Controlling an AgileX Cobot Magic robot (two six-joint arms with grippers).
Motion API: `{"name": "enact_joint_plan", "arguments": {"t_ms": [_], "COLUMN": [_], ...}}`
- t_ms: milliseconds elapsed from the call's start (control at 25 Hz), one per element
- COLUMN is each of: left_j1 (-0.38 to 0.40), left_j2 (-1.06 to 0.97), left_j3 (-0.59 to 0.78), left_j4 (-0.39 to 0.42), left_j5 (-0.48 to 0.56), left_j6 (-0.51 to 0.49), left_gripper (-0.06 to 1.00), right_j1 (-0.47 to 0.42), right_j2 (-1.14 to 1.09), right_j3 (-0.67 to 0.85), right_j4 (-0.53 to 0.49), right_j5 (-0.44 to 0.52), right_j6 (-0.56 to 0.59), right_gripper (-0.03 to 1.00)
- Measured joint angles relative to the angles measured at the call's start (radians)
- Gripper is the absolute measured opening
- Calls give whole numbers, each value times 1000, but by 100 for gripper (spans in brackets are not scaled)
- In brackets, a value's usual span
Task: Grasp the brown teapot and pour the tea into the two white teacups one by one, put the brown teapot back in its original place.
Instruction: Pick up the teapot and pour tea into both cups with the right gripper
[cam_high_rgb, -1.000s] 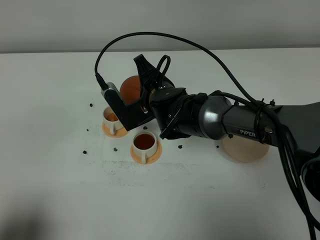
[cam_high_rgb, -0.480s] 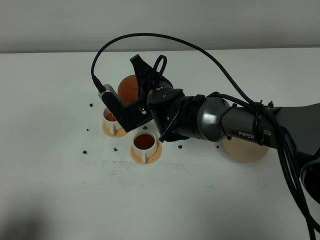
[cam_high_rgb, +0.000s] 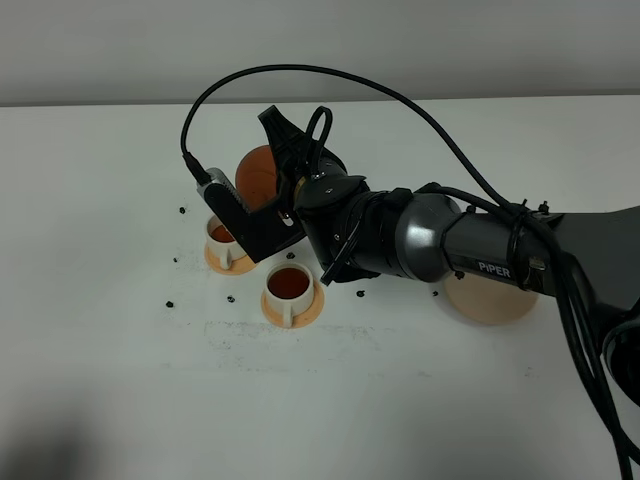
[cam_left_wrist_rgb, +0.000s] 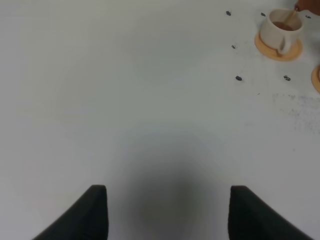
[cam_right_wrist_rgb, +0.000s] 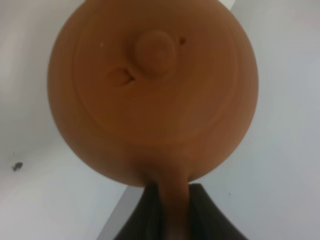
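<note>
My right gripper (cam_high_rgb: 288, 162) reaches across to the left and is shut on the loop handle of the brown teapot (cam_high_rgb: 256, 176), held tilted in the air above the rear white teacup (cam_high_rgb: 221, 238). In the right wrist view the teapot (cam_right_wrist_rgb: 152, 90) fills the frame, its handle between my fingers (cam_right_wrist_rgb: 200, 212). The left wrist view shows this cup (cam_left_wrist_rgb: 280, 29) on its orange saucer (cam_left_wrist_rgb: 295, 50), a thin brown stream of tea (cam_left_wrist_rgb: 290, 20) running into it. The front teacup (cam_high_rgb: 288, 287) holds dark tea on its saucer (cam_high_rgb: 310, 312). My left gripper (cam_left_wrist_rgb: 167, 215) is open and empty over bare table.
The pale beige coaster (cam_high_rgb: 492, 300) lies at the right, partly behind my right arm. Several small black specks (cam_high_rgb: 168, 302) dot the white table around the cups. A cable loops above the arm. The edge of the second saucer (cam_left_wrist_rgb: 317, 80) shows in the left wrist view.
My right gripper and the teapot have stayed almost still over the rear cup. The cups and saucers have not moved.
</note>
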Motion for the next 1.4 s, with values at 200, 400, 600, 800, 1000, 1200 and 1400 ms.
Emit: {"name": "enact_joint_plan", "arguments": {"t_ms": [200,400,600,800,1000,1200,1400], "left_j1": [0,0,0,0,0,0,0], "left_j2": [0,0,0,0,0,0,0], "left_j3": [0,0,0,0,0,0,0], "left_j4": [0,0,0,0,0,0,0], "left_j5": [0,0,0,0,0,0,0], "left_j6": [0,0,0,0,0,0,-2], "left_gripper": [50,50,50,50,50,50,50], "right_j1": [0,2,8,8,9,13,18], "right_j2": [0,0,0,0,0,0,0], "right_j3": [0,0,0,0,0,0,0], "right_j4": [-12,-13,-20,-34,-39,-43,-62], "right_j5": [1,2,3,5,5,6,6], "right_j6": [0,0,-1,-5,-12,-20,-20], "right_gripper": [8,8,8,8,8,8,8]}}
